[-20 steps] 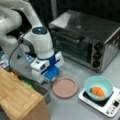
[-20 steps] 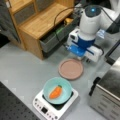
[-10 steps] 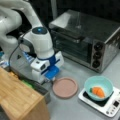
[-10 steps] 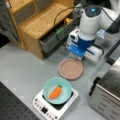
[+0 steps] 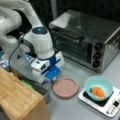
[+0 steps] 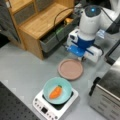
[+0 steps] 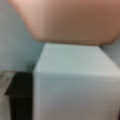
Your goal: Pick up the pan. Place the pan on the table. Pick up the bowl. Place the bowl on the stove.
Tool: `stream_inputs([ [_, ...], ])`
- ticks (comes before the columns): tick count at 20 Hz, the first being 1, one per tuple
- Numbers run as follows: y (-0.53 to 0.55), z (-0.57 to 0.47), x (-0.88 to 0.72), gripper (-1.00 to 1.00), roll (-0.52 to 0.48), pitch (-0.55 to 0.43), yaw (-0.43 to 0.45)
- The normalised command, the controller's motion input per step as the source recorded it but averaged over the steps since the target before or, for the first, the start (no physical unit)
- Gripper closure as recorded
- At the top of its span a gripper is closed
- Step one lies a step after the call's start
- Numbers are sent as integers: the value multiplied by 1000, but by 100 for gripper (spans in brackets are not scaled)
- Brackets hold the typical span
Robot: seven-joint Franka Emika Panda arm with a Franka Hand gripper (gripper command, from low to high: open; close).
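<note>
Hanging low over the grey table (image 5: pixel 75 70), the gripper (image 5: pixel 51 75) sits at the rim of the pan (image 5: pixel 65 87), on the side nearest the robot arm's base. The wrist view is filled by the pan's pinkish underside (image 7: pixel 70 20) and its white stub handle (image 7: pixel 75 82), so the fingers appear to be at that handle; they are pinching it. In both front views the pan lies flat on the table, between the arm and the stove (image 5: pixel 110 106). The bowl (image 6: pixel 57 90), carrot piece inside, already rests on the stove's black surface. Behind stands the silver toaster oven (image 5: pixel 87 37).
</note>
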Motion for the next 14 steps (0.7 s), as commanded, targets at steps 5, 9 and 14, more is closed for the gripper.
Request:
stream_inputs([
  [5,-23,441,215,100,47,105,-35],
  [9,25,632,277,100,64,231,-61],
  [14,74,317,383,100,93,287,-80],
])
